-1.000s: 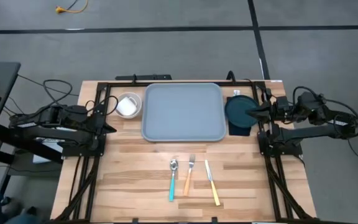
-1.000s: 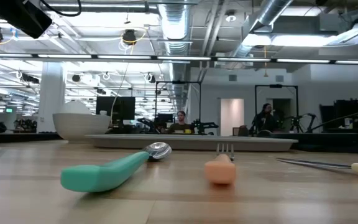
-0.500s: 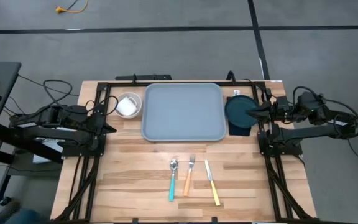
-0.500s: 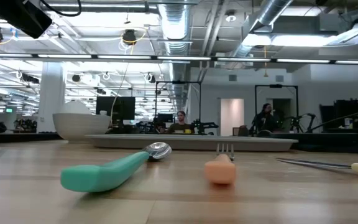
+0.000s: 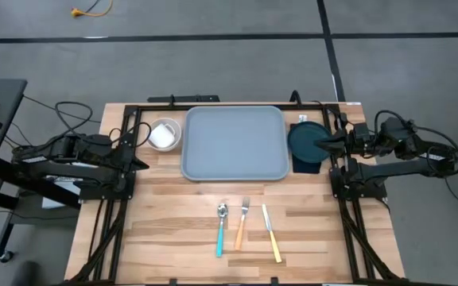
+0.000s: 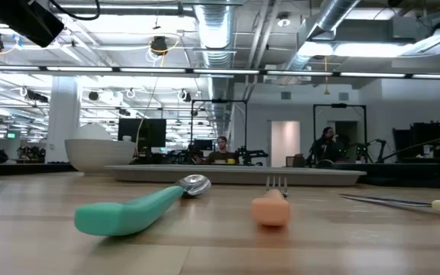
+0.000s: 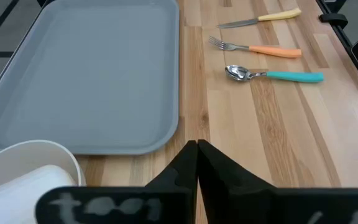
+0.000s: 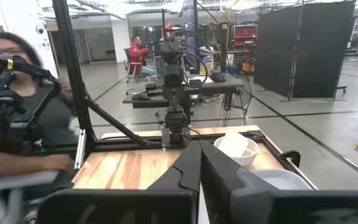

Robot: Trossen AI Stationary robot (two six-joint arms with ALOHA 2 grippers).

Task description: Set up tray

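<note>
Tray [image 5: 234, 143] flat on wooden surface [image 5: 173, 214], nothing on it.
Left end effector [image 5: 140, 164] and right end effector [image 5: 323, 141] both closed, empty, parked at opposite edges; white bowl [image 5: 164, 134] just beside tray.

The tray [image 5: 234, 143] lies on the counter [image 5: 173, 214]: bowl [image 5: 164, 134] left, plate [image 5: 308, 141] right, spoon [image 5: 221, 229], fork [image 5: 242, 222] and knife [image 5: 270, 231] before it.
</note>
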